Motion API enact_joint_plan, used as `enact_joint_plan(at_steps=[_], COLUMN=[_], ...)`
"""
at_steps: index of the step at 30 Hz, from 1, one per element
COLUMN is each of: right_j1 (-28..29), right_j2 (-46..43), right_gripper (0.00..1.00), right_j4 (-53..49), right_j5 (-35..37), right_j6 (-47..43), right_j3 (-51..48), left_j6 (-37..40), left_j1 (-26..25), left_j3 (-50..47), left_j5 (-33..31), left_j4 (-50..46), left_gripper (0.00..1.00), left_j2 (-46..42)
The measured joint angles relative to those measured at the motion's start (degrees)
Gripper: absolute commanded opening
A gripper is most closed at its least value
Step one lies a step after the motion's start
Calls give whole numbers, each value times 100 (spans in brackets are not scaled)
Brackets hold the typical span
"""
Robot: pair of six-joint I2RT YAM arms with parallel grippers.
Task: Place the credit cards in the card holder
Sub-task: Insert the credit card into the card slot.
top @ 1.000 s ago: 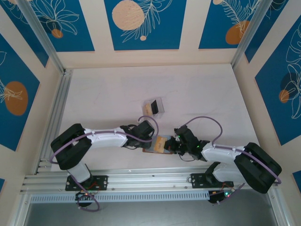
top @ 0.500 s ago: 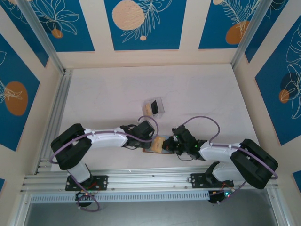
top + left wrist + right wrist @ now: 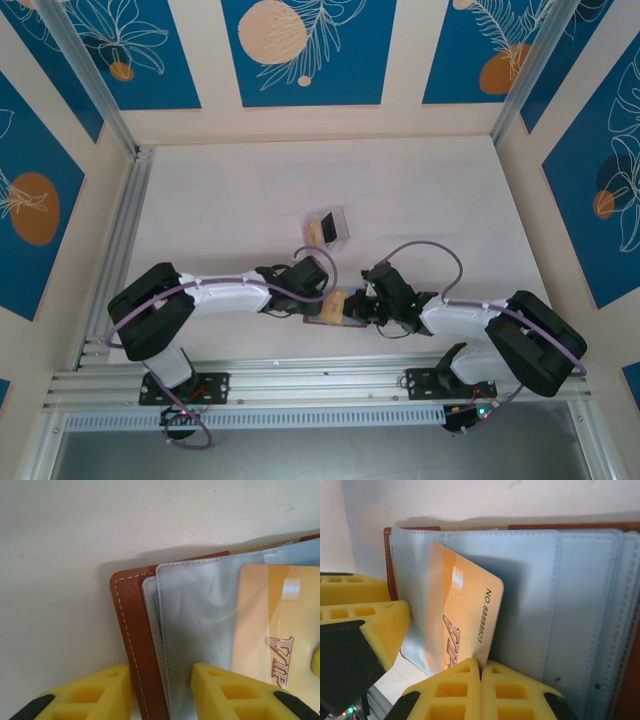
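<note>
Tan credit card (image 3: pixel 465 625) is pinched in the right gripper (image 3: pixel 481 672), half inside a sleeve of the card holder (image 3: pixel 135 645). Left gripper (image 3: pixel 161 690) straddles the holder's edge. Next: push deeper, gently.

Both arms reach inward, meet near front edge of white table (image 3: pixel 420 190). Left gripper (image 3: pixel 318 296) and right gripper (image 3: pixel 362 308) flank open brown card holder (image 3: pixel 326 315); tan card (image 3: pixel 336 304) tilted over it at right gripper. Behind them, well apart, clear plastic box (image 3: pixel 328 227), black and tan cards inside.
</note>
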Motion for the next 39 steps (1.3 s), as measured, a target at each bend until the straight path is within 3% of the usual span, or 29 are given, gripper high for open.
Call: enact_joint_plan(at_steps=[12, 15, 19, 22, 39], right_j1=[-588, -610, -610, -610, -643], right_j2=[402, 599, 769, 820, 1220], right_gripper=[0, 0, 0, 0, 0], right_j4=[-658, -682, -680, -741, -1624], right_j5=[-944, -1097, -1237, -1272, -1467], right_j6=[-946, -1069, -1145, -1211, -1950], right_j3=[466, 599, 708, 780, 1451], left_j6=[61, 59, 85, 94, 103], left_j1=[63, 186, 444, 562, 629], left_j3=[-109, -190, -216, -238, -376], left_j5=[431, 621, 811, 942, 1047], left_j4=[-439, -442, -369, -280, 160], left_gripper=[45, 36, 9, 0, 0], left_j2=[-496, -789, -868, -785, -286])
